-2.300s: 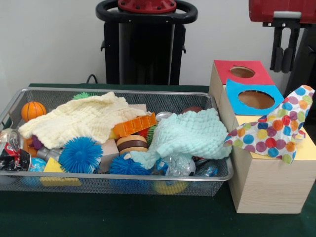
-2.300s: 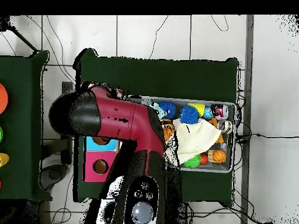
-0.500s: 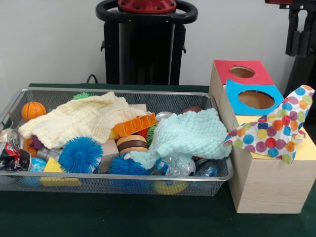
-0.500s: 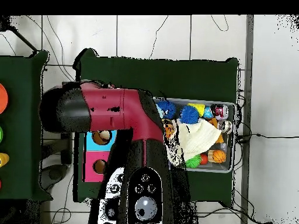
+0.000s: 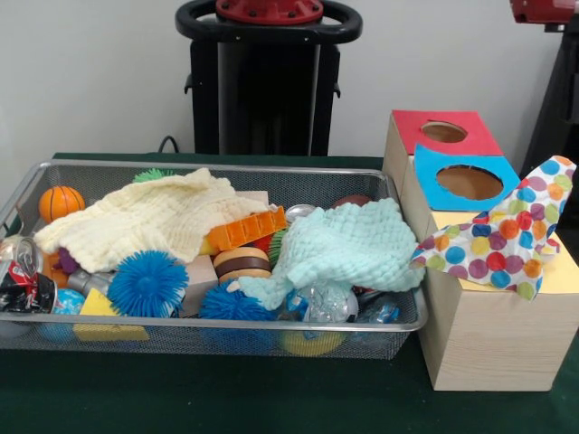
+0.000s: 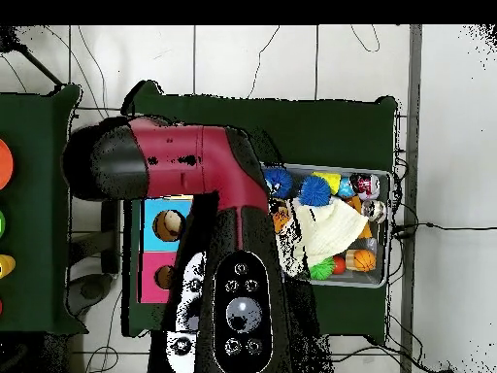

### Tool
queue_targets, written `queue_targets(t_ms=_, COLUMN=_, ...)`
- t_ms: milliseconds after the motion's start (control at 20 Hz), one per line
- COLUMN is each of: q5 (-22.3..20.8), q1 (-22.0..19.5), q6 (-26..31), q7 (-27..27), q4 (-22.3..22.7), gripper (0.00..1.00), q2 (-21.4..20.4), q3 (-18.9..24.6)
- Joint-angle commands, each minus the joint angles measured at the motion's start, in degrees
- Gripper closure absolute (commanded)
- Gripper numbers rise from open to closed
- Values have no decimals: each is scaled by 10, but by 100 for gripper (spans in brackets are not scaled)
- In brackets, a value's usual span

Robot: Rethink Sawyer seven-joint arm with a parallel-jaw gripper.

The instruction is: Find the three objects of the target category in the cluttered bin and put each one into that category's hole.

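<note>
Overhead, hand hidden beneath arm (image 6: 194,185), grip cannot be told | dotted cloth (image 5: 502,242) draped over yellow box (image 5: 493,334), hole covered | bin (image 5: 271,169) shows two others | next: push cloth in, then search.

The red and black arm (image 6: 194,185) spans the green table (image 6: 291,126), covering part of the wire bin (image 6: 386,228). The bin holds blue spiky balls (image 6: 313,190) and a pale yellow cloth (image 6: 330,228).
</note>
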Motion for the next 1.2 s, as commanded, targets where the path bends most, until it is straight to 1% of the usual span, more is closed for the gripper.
queue_targets(t_ms=50, q5=-28, q1=-33, q6=50, q7=-63, q4=-46, gripper=100, q2=47, q3=69)
queue_targets(t_ms=150, q5=-32, q1=-36, q6=46, q7=-66, q4=-42, gripper=100, q2=45, q3=71)
queue_targets(t_ms=250, q5=-42, q1=-39, q6=36, q7=-73, q4=-53, gripper=100, q2=52, q3=73)
queue_targets(t_ms=450, q5=-46, q1=-51, q6=48, q7=-86, q4=-65, gripper=100, q2=59, q3=89)
queue_targets(t_ms=700, q5=-47, q1=-67, q6=79, q7=-106, q4=-78, gripper=100, q2=65, q3=103)
queue_targets(t_ms=850, q5=-50, q1=-75, q6=82, q7=-115, q4=-81, gripper=100, q2=67, q3=110)
queue_targets(t_ms=950, q5=-58, q1=-75, q6=80, q7=-112, q4=-82, gripper=100, q2=67, q3=107)
queue_targets(t_ms=1050, q5=-74, q1=-70, q6=69, q7=-109, q4=-90, gripper=100, q2=68, q3=99)
queue_targets(t_ms=1200, q5=-80, q1=-72, q6=76, q7=-110, q4=-97, gripper=100, q2=72, q3=100)
